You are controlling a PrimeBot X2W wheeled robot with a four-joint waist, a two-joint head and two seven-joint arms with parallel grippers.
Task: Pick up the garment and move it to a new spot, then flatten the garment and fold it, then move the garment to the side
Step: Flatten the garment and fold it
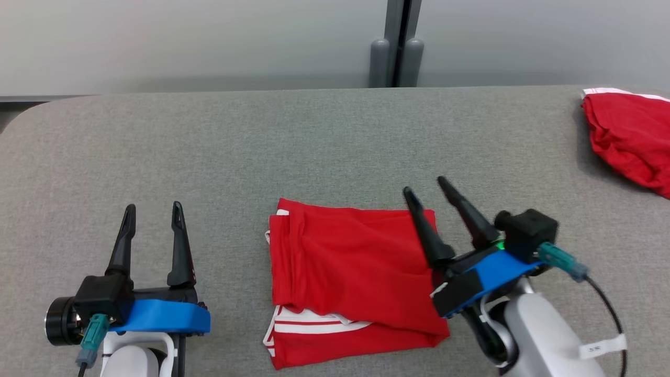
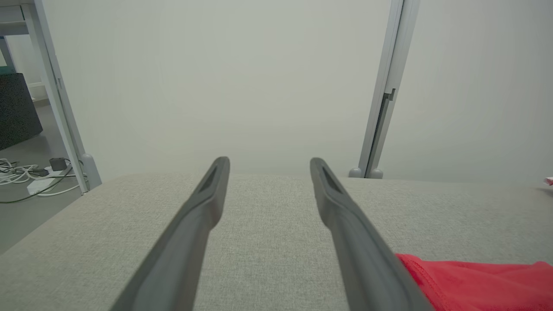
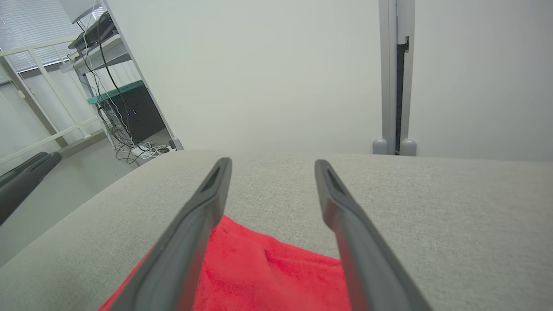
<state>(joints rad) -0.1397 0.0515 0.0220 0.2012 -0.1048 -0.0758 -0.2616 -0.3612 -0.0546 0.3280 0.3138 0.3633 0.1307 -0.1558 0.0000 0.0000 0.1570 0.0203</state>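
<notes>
At the far left we see the left gripper low over the grey desk, its two dark fingers pointing away from us and spread wide apart, with nothing between them but bare desk fabric. In its wrist view the floor beyond the desk's left edge carries a tangle of white cables, and a red edge of cloth lies just right of the gripper's right finger, not touching it as far as we can tell. Moving right, the garment lies near the middle of the desk's front part. It is red with white stripes and folded into a rough rectangle, its upper layer fairly smooth and a white-striped lower layer peeking out along the near left edge. It sits between the two grippers, well apart from the left one. Behind it, at the desk's far side, a grey partition post stands against the pale wall. Next comes the right gripper, tilted towards the left, its fingers parted and released. Its left finger crosses the garment's far right corner, while its right finger stands over bare desk just beyond the cloth's edge. Its wrist view shows red cloth lying flat below and between the fingers, not pinched. We cannot tell whether a finger touches it. At the far right edge of the desk a second red garment lies crumpled, well apart from everything else.
</notes>
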